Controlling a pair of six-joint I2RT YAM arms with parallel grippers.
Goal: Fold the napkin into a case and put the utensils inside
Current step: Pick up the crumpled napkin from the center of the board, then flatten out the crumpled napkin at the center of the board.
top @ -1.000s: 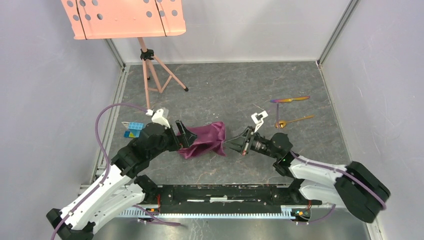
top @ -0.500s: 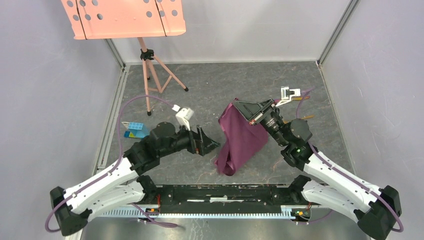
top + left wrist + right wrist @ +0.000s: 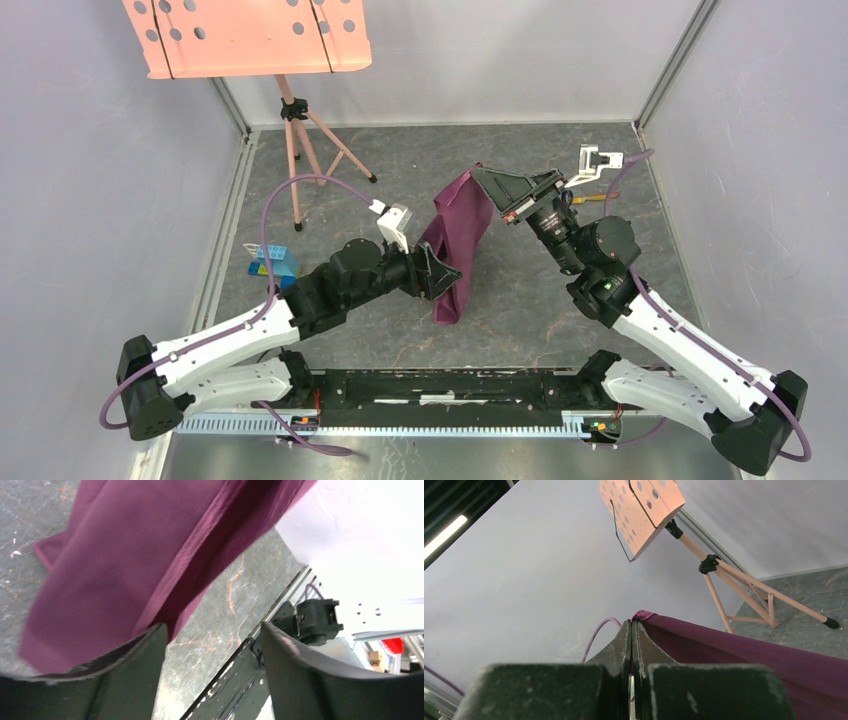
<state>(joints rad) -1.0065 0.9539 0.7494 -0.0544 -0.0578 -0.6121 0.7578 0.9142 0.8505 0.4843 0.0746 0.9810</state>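
Low centre: right gripper (image 3: pixel 631 630) pinched tight on a corner of the napkin (image 3: pixel 749 655); cloth slopes off to lower right; pink perforated stand (image 3: pixel 641 505) on tripod legs behind, on grey floor (image 3: pixel 819 587); purple cable (image 3: pixel 596 632) at left.

The place can be recognised as a robotics lab, arranged as an enclosed test cell. A grey marbled mat (image 3: pixel 450 165) is boxed in by plain pale panels (image 3: pixel 100 200) held in aluminium posts (image 3: pixel 672 65). A left arm (image 3: pixel 230 335) and a right arm (image 3: pixel 680 345), white and black, are bolted to a black rail (image 3: pixel 450 385), and purple cables (image 3: pixel 300 183) are looped from them. A pink perforated music stand (image 3: pixel 250 35) is set in the far left corner.
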